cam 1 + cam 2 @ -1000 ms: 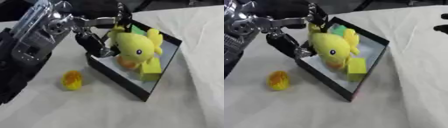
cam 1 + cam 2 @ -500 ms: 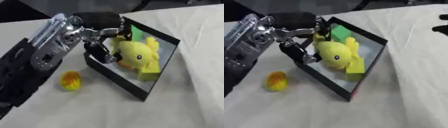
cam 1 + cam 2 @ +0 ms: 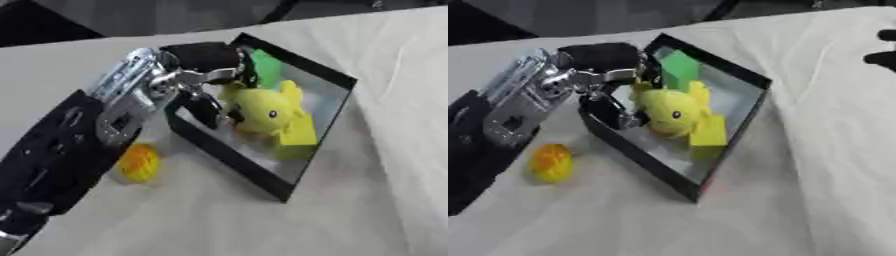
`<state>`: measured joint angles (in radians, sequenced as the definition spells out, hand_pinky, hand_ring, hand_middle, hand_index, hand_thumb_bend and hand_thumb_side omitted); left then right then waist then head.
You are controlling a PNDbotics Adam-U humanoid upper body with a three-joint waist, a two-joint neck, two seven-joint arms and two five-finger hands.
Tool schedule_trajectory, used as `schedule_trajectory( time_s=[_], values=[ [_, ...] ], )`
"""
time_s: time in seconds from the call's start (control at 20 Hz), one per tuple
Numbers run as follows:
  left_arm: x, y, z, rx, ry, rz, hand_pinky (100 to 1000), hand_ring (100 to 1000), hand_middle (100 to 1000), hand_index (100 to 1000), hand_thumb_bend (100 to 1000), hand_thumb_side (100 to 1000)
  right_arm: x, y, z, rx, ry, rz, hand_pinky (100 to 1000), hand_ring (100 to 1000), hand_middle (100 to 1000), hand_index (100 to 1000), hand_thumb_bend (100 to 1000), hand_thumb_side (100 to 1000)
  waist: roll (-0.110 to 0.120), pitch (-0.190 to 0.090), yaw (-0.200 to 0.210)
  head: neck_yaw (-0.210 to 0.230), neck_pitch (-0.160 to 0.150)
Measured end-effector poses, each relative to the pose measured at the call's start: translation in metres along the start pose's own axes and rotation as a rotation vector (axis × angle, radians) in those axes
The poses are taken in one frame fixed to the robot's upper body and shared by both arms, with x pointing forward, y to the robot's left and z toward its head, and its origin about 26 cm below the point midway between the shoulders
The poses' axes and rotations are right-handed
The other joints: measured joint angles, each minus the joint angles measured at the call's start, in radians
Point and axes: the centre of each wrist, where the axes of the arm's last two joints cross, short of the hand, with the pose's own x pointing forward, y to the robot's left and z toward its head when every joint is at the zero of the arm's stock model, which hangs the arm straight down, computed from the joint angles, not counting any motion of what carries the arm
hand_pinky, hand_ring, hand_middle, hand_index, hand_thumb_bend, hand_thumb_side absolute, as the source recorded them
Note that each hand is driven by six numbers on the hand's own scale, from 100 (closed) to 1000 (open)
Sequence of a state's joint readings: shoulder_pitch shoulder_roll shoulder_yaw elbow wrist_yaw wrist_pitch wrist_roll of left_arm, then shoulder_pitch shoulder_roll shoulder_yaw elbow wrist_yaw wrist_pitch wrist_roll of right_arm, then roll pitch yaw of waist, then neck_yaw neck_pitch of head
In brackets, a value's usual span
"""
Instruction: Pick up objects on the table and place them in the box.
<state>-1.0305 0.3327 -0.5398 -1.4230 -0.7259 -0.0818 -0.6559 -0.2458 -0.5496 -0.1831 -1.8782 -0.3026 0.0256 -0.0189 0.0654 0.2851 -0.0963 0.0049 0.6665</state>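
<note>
Left hand (image 3: 206,75) is over the near-left wall of the box (image 3: 229,162), fingers (image 3: 213,107) curled down against the yellow plush duck (image 3: 262,110). Looks like it's pinching the duck's side, but the contact point is hidden behind the fingers and blurred, so can't confirm the grip for sure. The forearm fills the lower left of the view and runs off the frame edge.

Duck is inside the box, lying beside a yellow block (image 3: 297,137); its lower body is hidden by the box wall. Green block (image 3: 265,70) sits in the far corner of the box, partly covered by the hand. Box is black-walled and sits askew on the white tablecloth (image 3: 376,200).

Small yellow-orange object (image 3: 138,162) lies on the cloth outside the box, just beside the left forearm; shape is round-ish, can't make out more.

Right hand (image 3: 883,47): only dark fingertips at the right edge of the right eye view, rest cut off, can't tell its state.
</note>
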Motion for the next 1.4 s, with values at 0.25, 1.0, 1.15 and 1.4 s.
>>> schedule_trajectory(
  time_s=[0.25, 1.0, 1.15, 1.4],
  values=[
    [-0.005, -0.008, -0.004, -0.062, -0.007, -0.013, 827, 796, 769, 822, 331, 235, 0.0, 0.0, 0.0, 0.001, 0.001, 0.0, 886, 681, 766, 870, 100, 554, 0.0, 0.0, 0.001, 0.0, 0.0],
    [-0.006, 0.002, 0.007, 0.009, 0.001, -0.022, 892, 847, 817, 913, 668, 514, -0.001, 0.001, 0.0, 0.008, 0.002, -0.001, 886, 680, 767, 870, 100, 558, 0.0, 0.0, 0.018, -0.031, 0.006],
    [-0.006, 0.012, 0.021, 0.106, -0.005, 0.017, 890, 841, 810, 908, 519, 497, -0.001, 0.001, 0.0, 0.007, 0.002, -0.001, 885, 679, 766, 869, 100, 558, 0.0, 0.0, 0.022, -0.039, 0.01],
    [-0.017, 0.025, 0.064, 0.28, 0.029, 0.091, 877, 819, 789, 891, 308, 486, -0.002, -0.001, 0.002, -0.008, 0.004, 0.001, 885, 679, 766, 869, 100, 557, -0.001, 0.0, 0.038, -0.048, 0.016]
  ],
)
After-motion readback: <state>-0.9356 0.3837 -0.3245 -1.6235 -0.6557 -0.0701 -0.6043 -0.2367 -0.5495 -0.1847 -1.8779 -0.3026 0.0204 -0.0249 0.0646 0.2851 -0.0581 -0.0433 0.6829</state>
